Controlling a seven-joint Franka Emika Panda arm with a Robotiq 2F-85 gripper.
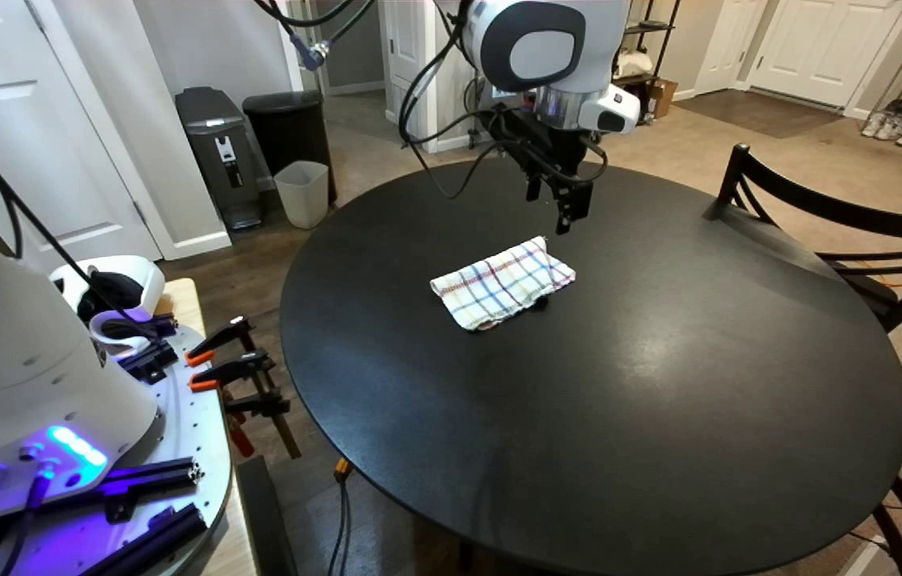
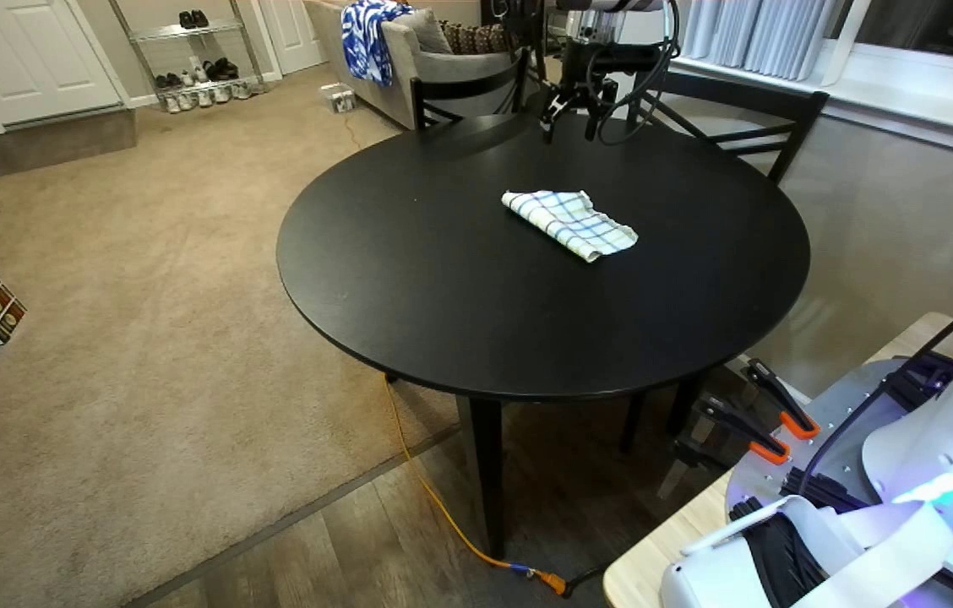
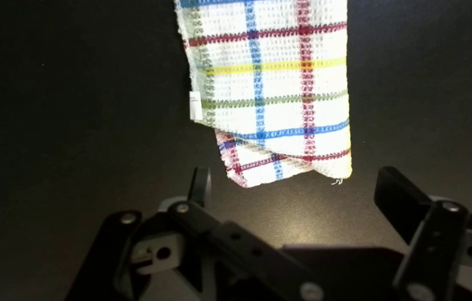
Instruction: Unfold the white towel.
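The white towel (image 1: 503,282), checked with coloured stripes, lies folded on the round black table (image 1: 659,416). It also shows in an exterior view (image 2: 571,221). In the wrist view the towel (image 3: 278,83) has overlapping layers, with a lower layer's corner sticking out at its near end and a small white tag on its left edge. Its far end is cut off there. My gripper (image 1: 551,206) is above the table beyond the towel's end, not touching it. It also shows in an exterior view (image 2: 569,133). In the wrist view the gripper (image 3: 296,184) is wide open with nothing between its fingers.
Black chairs (image 1: 843,204) stand close around the table's edge. The robot base (image 1: 35,384) stands on a wooden stand beside the table, with orange-tipped clamps (image 1: 231,368) at its edge. Cables (image 1: 451,136) hang loosely around the wrist.
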